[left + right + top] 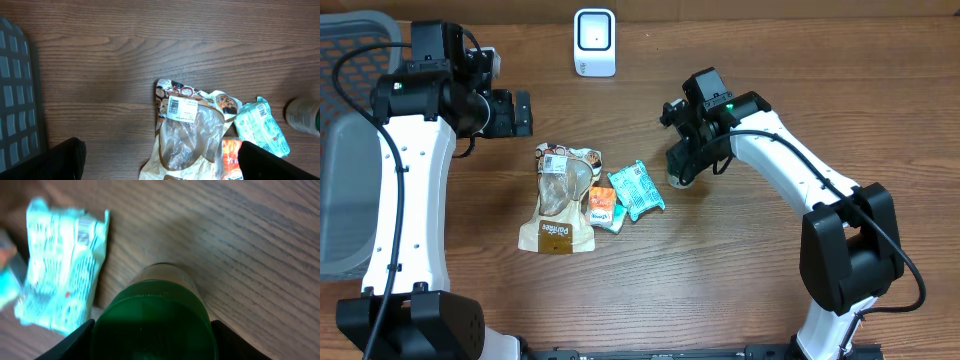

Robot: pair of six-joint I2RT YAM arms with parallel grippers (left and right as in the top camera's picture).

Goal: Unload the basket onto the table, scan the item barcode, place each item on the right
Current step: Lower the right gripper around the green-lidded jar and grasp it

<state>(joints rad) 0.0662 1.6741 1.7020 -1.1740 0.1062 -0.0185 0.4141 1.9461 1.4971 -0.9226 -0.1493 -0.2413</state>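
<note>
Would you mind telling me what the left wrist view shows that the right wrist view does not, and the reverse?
Only the left wrist view: the grey gridded basket, the clear-windowed brown snack bag with its white barcode label, the orange packet, and the open left tool.
Only the right wrist view: the right tool closed against the sides of the green-capped bottle, seen from above.
Both: the teal crinkled packet, the wooden table, and probably that bottle, a pale shape at the left wrist view's right edge.

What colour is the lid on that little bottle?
The lid is dark green, clearest in the right wrist view.
</note>
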